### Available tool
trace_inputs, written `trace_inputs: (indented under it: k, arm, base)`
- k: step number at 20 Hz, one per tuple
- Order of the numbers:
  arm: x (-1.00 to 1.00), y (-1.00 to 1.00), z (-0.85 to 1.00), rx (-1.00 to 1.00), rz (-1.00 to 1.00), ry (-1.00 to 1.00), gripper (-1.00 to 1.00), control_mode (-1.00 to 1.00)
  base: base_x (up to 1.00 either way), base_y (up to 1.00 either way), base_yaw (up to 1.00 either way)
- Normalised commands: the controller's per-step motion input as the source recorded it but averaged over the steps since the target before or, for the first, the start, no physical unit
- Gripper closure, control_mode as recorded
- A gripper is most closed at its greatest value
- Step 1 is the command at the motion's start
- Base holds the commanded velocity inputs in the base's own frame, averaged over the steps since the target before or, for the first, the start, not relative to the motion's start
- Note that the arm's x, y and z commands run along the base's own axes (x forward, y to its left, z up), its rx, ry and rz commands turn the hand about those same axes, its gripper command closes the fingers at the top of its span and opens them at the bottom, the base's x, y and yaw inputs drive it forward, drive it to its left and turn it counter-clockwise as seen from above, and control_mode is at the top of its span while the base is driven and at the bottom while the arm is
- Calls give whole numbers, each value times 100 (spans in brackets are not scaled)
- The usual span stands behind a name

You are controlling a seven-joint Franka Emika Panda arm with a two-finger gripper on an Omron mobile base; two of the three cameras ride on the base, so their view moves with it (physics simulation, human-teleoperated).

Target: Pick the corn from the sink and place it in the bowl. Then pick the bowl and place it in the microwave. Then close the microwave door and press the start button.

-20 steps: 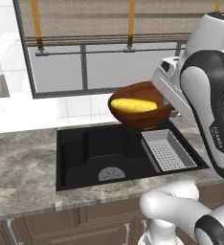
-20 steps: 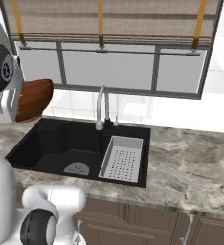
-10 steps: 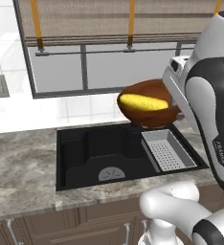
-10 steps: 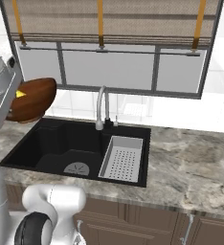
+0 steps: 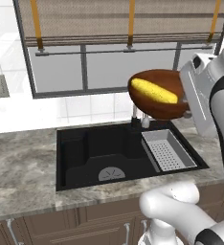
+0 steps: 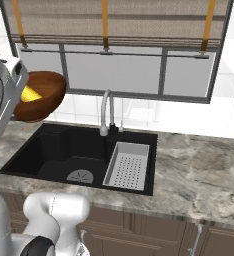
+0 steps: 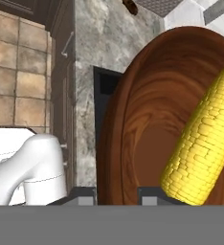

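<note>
— Where was the corn (image 5: 154, 91)?
— Lying inside the wooden bowl (image 5: 154, 106), which hung in the air above the sink (image 5: 109, 155).
— And the claw (image 7: 116, 191)?
— Clamped on the bowl's rim, near the strainer tray (image 5: 169, 149).

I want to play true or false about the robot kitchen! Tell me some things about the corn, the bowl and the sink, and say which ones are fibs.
1. The corn is lying inside the bowl. True.
2. The bowl is sitting on the counter. False: it is held up in the air, above the sink.
3. The corn is down in the sink. False: it rides in the raised bowl.
4. A grey strainer tray sits in the right part of the sink. True.
5. The end effector has the bowl's rim between its fingers in the hand view. True.
6. The bowl is blue plastic. False: it is reddish-brown wood.
</note>
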Motion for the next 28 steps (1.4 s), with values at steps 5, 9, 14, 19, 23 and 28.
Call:
trace_inputs:
  k: [5,9,14,19,23,28]
  arm:
    - [0,-2,-1,3,0,0,100,-100]
    - [0,0,0,0,0,0,100,100]
    - [0,0,0,0,0,0,100,100]
    - [0,0,0,0,0,0,100,100]
    - [0,0,0,0,0,0,100,100]
    - [0,0,0,0,0,0,100,100]
  base:
    - [0,0,0]
    - [-23,0,0]
    - [-85,-6,-2]
    - [-45,-4,19]
    - [-33,-2,61]
    - [-26,0,70]
